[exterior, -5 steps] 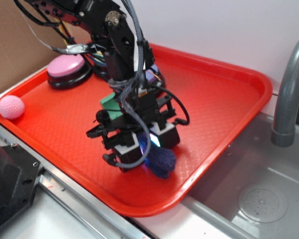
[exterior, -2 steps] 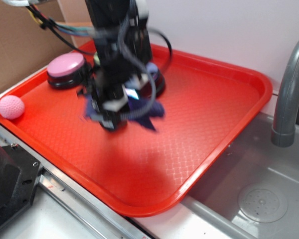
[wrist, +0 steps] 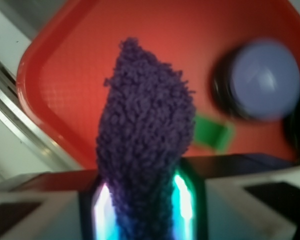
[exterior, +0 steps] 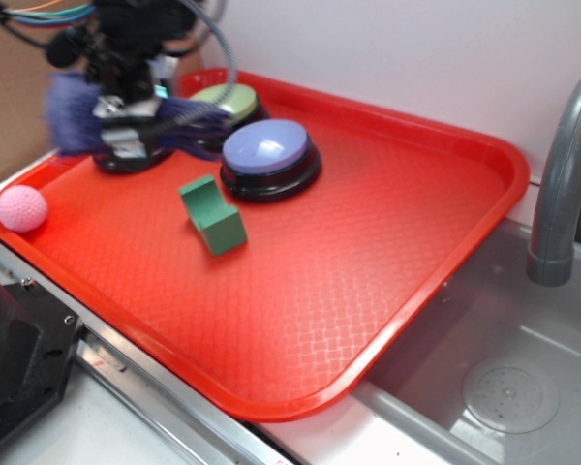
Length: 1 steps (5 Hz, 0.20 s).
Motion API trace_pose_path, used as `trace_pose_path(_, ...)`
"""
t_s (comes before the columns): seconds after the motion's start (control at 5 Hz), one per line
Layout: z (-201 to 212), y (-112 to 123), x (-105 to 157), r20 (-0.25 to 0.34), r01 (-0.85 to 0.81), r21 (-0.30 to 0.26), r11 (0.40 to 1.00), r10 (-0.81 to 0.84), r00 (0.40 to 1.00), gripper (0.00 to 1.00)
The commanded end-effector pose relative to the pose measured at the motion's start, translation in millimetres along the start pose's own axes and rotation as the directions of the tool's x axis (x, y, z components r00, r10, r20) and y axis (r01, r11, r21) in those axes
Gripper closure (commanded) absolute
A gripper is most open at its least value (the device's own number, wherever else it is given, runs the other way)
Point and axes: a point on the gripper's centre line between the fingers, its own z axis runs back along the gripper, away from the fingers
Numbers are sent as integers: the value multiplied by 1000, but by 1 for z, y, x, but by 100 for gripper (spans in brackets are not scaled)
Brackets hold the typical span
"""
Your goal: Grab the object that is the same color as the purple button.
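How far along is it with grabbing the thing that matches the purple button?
Done: the purple rag is pinched in the claw and, in the exterior view, lifted off the red tray, near the back-left buttons. The purple button, green block and pink ball sit untouched on the tray. Nothing looks left beyond holding on; the blur shows the arm is moving.

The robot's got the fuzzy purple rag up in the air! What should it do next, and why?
Probably just hold it steady. The rag sits pinched between the jaws of the gripper, lifted off the red tray, so the grab looks done.
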Motion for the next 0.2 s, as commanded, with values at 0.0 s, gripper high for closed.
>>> trace_pose_path(0.0,19,-22,-11,51,-496,60,866,494,868,100)
